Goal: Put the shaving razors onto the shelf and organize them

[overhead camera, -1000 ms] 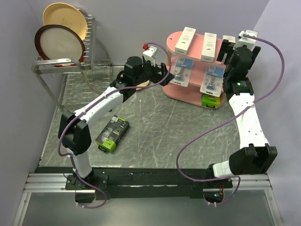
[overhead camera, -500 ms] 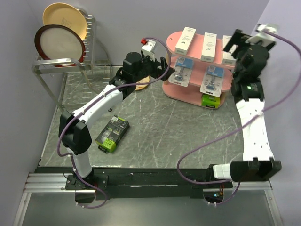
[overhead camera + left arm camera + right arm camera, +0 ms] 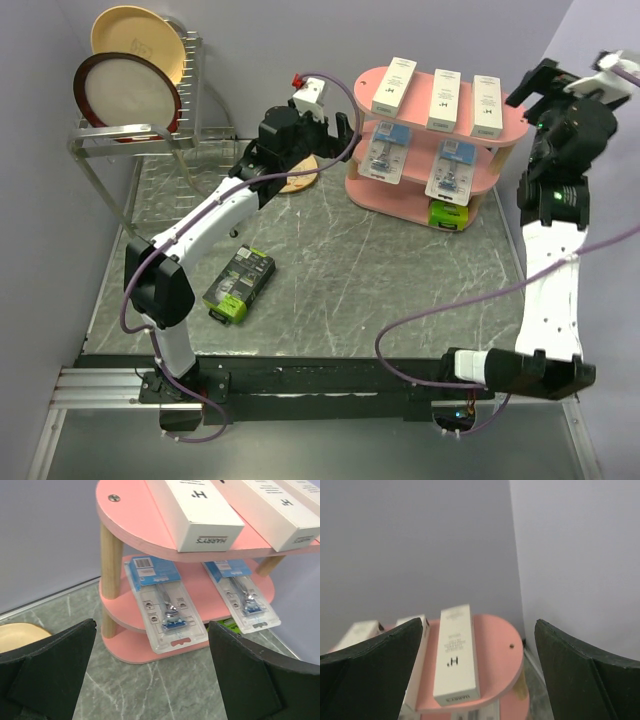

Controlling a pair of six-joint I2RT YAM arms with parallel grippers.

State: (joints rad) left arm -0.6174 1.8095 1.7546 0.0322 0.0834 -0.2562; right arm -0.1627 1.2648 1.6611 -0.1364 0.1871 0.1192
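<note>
Both grippers were empty. The left gripper [image 3: 338,135] stood wide open just beside the left end of the shelf [image 3: 392,207]. The right gripper [image 3: 538,85], also spread wide, hung high near the right end of the top board, apart from it. Three white boxes [image 3: 443,98] lay side by side on the top board, two razor cards [image 3: 382,156] sloped on the middle board, and one green-and-black box [image 3: 448,214] sat on the bottom board. A second green-and-black box [image 3: 240,283] lay on the table [image 3: 400,280], well apart from both grippers. I judged it the only pack left to place. The danger was at the bottom board: the space there looked low and the cards hung over its front. A box pushed in carelessly could knock a card down or shove the shelf.
</note>
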